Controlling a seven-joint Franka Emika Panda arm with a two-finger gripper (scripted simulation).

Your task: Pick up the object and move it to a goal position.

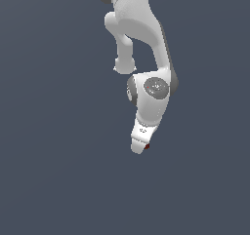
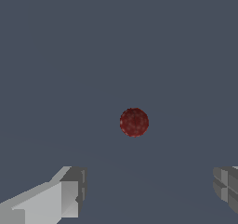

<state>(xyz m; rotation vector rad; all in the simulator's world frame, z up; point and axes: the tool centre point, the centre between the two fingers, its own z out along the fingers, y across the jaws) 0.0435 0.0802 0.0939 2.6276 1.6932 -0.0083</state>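
- The white Panda arm (image 1: 146, 44) is reaching down over a plain dark grey surface (image 1: 49, 170), with its claw (image 1: 138, 146) pointing down at the low end.
- The claw is standing wide open in the wrist view, its two fingers (image 2: 65, 195) set far apart at either edge of the frame and nothing caught between them.
- The object, a small dark red ball (image 2: 134, 122), is lying on the surface beyond the fingertips, roughly midway across the gap and apart from both fingers.
- In the exterior view only a sliver of the ball (image 1: 147, 146) is peeking out just beside the claw tip, on the exterior view's right of it; the rest is hidden behind the claw.
- No goal marker is showing in either view.
- Judging by its size, the ball is probably very light, and its round shape is likely making it prone to rolling or squirting out under an off-centre pinch.
- Its mottled skin is giving no clear hint of softness, so a firm squeeze looks risky.
- The best hold seems to be across its widest middle, with both fingers meeting it level and opposite each other.
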